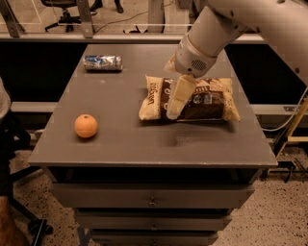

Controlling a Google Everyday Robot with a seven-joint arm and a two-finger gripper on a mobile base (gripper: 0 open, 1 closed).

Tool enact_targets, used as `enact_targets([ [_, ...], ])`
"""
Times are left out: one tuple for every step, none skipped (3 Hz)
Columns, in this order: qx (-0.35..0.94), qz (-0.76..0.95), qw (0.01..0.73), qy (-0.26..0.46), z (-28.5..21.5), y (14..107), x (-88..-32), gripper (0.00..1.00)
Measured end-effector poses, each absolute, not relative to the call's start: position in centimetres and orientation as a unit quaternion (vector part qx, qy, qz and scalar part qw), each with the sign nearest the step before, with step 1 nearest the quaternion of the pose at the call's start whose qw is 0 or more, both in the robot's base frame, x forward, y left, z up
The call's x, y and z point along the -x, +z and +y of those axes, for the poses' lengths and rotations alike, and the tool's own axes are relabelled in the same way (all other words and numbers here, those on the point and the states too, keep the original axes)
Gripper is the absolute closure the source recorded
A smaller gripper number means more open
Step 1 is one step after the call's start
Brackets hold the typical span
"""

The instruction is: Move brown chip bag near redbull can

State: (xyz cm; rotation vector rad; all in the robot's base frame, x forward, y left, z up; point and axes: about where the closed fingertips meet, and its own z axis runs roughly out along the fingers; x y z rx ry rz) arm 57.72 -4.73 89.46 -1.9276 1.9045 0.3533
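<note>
The brown chip bag (207, 101) is seen by the counter's (144, 139) right edge, well apart from the redbull can (102, 62) at the back left corner. The gripper (171, 91) is held over the bag, fingers (179, 96) spread, nothing grasped. The whole move is not yet done.

Gray table (120, 139) with drawers (151, 196) is standing on speckled floor (284, 216); office chair (65, 14) is sitting behind. Gripper (177, 98) is hovering over the tabletop's right half.

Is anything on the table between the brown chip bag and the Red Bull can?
Nothing visible. The crinkly brown-and-yellow chip bag lies right of centre under the hand; the slim silver-blue can lies at the back left. The round orange fruit sits front left, off that line.
</note>
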Motion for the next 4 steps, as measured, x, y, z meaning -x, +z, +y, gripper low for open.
enact_targets([
  [0.685, 0.699, 0.172, 0.111, -4.0, 87.5, -57.2, 0.0],
  [0.671, 0.715, 0.156, 0.115, -4.1, 85.8, -56.8, 0.0],
  [0.656, 0.728, 0.159, 0.121, -4.7, 85.0, -56.9, 0.17],
  [0.644, 0.736, 0.17, 0.119, -5.5, 85.0, -57.4, 0.41],
])
